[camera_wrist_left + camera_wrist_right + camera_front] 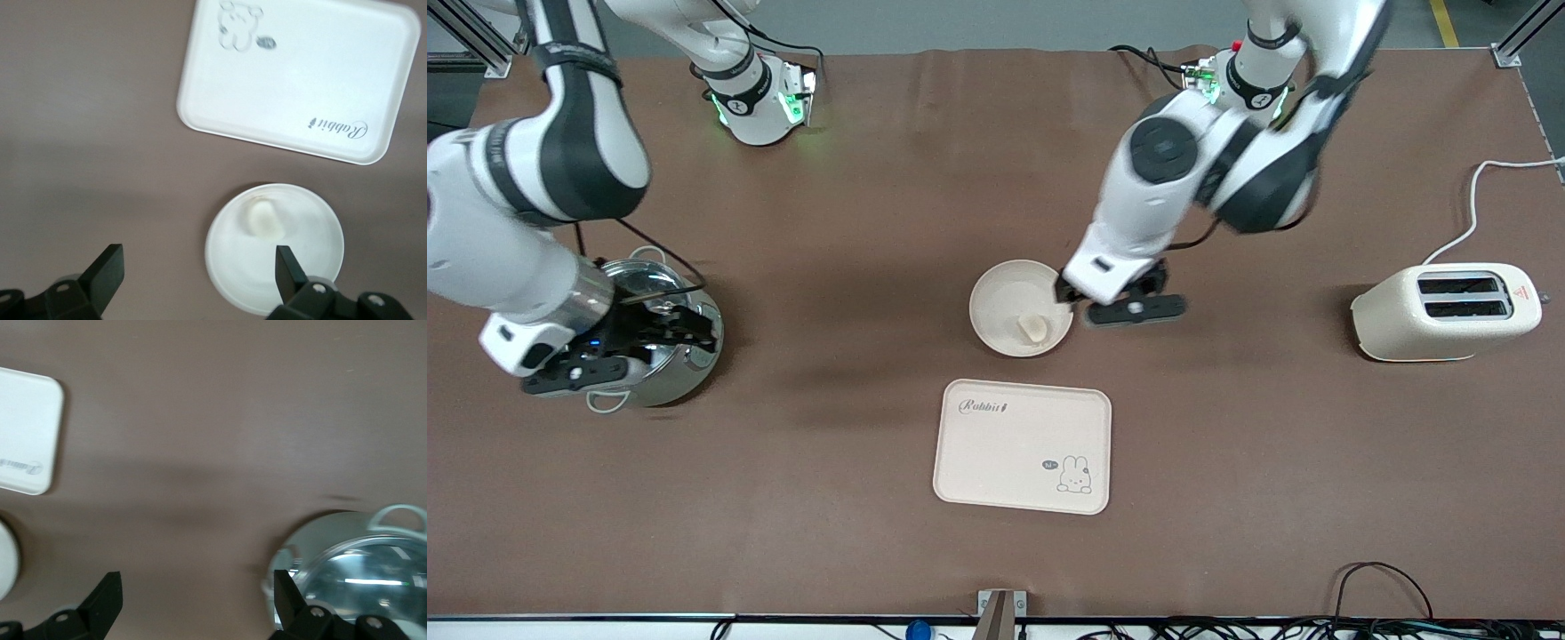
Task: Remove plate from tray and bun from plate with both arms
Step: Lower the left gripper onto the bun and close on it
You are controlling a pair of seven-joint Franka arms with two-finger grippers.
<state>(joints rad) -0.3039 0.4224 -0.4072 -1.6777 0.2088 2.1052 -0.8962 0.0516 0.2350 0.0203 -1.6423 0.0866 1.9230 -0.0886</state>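
Observation:
The round cream plate sits mid-table, just farther from the front camera than the tray. The small pale bun lies in it, near the rim on the tray side. My left gripper hangs high beside the plate, toward the left arm's end, open and empty. In the left wrist view the plate and the bun show, and one finger is over the plate's rim. My right gripper is open and empty over a steel pot at the right arm's end.
The rectangular cream tray with a rabbit drawing lies nearer the front camera than the plate. A steel pot with a glass lid stands under the right gripper. A cream toaster with a cord stands at the left arm's end.

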